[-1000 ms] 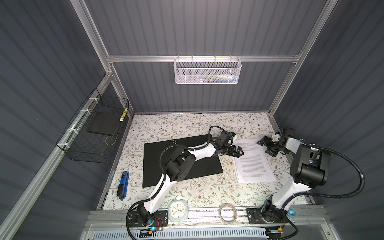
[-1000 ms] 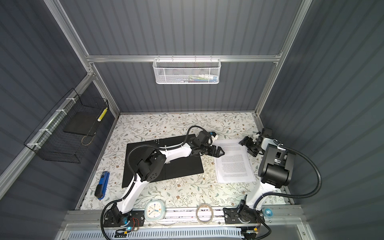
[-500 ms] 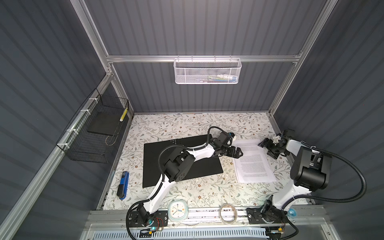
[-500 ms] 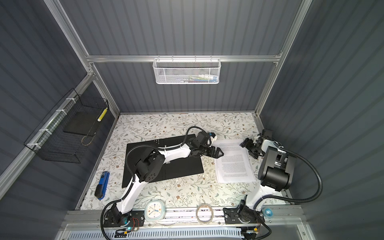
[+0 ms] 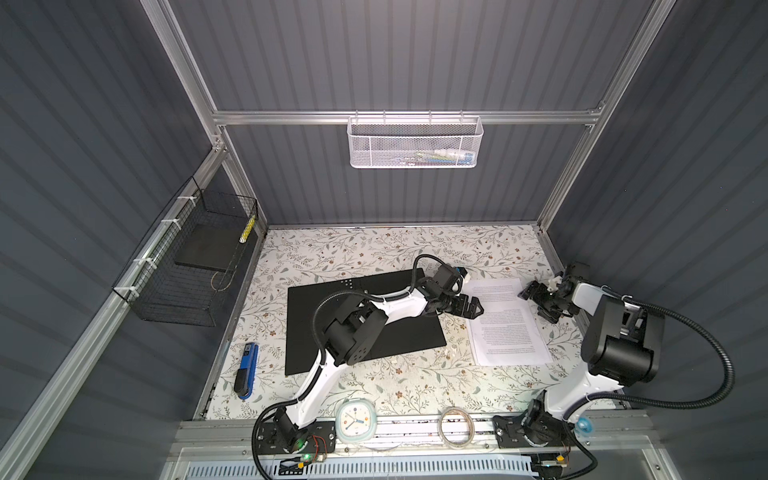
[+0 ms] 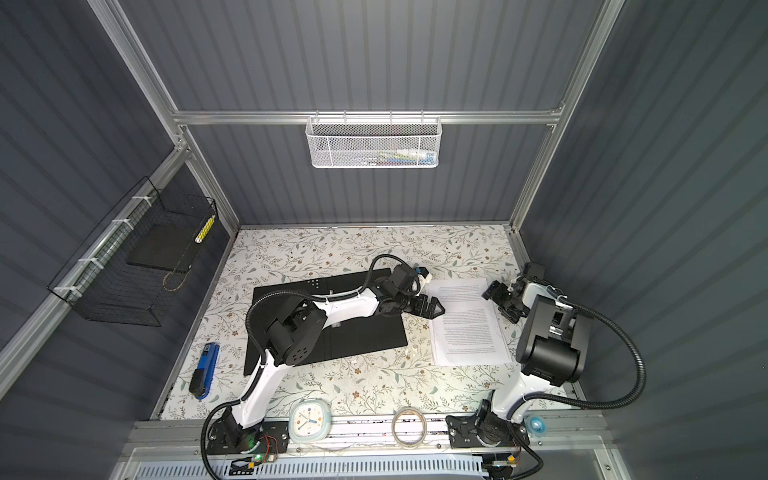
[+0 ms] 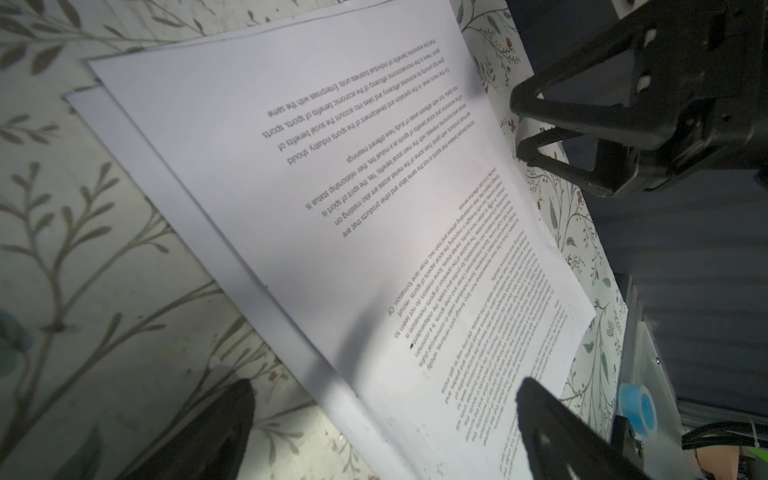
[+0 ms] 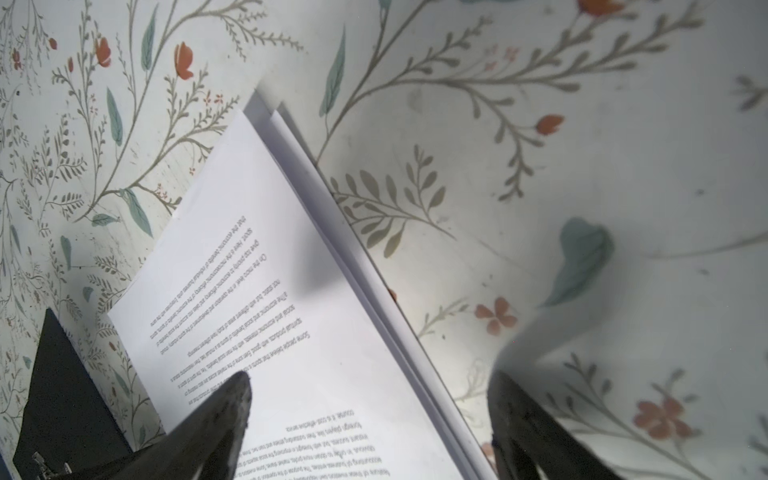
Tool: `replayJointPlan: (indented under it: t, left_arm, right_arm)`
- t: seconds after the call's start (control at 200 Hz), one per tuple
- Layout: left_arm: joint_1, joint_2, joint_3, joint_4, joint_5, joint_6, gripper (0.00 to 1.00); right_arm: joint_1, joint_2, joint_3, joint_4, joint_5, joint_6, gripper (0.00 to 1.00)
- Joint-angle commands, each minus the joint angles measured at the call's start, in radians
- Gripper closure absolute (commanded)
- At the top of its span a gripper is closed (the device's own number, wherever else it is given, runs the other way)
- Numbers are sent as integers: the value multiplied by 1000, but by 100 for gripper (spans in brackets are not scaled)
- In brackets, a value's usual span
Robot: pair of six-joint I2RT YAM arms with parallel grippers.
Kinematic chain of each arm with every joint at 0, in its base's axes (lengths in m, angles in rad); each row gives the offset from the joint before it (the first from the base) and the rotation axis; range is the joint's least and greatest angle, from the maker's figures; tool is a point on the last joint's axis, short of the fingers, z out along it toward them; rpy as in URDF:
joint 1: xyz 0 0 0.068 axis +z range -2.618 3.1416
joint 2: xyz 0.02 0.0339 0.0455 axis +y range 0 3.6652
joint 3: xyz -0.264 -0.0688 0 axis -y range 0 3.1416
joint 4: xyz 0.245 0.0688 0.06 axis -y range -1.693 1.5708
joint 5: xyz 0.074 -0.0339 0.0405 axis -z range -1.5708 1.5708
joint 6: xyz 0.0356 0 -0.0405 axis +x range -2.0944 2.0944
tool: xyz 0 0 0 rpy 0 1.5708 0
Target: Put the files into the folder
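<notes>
left gripper (image 5: 478, 309) fingers apart over the files (image 5: 505, 328) at the left edge, right gripper (image 5: 536, 306) fingers apart straddling the right edge, maybe three sheets, bench (image 5: 415, 386) open nearside.

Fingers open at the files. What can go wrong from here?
1. The files are fanned, lower sheets poking out; the right fingers may pinch only some.
2. Sheets lie flat; the left fingers may skid and crumple the top one.
3. The left arm reaches over the open folder and may nudge it.

matt paper files (image 5: 507, 332), matt black folder (image 5: 411, 338)
</notes>
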Motion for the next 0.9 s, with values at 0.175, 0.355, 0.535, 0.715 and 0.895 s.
replayJointPlan:
  t: [0.175, 0.355, 0.535, 0.715, 0.895]
  left_arm:
    - [-24, 40, -44, -120, 42, -12, 1]
    - [-22, 65, -4, -119, 51, 3, 1]
    - [-3, 98, 53, -133, 75, 8, 1]
    - [-3, 117, 83, -141, 69, 25, 1]
    - [5, 149, 134, -146, 63, 33, 1]
  right_arm:
    - [-5, 7, 5, -18, 13, -5, 11]
    - [-5, -11, -37, 21, -45, 25, 11]
    - [-6, -31, -62, 15, -42, 21, 11]
    - [-6, -50, -103, 58, -78, 55, 11]
    - [-6, -118, -161, 81, -130, 91, 11]
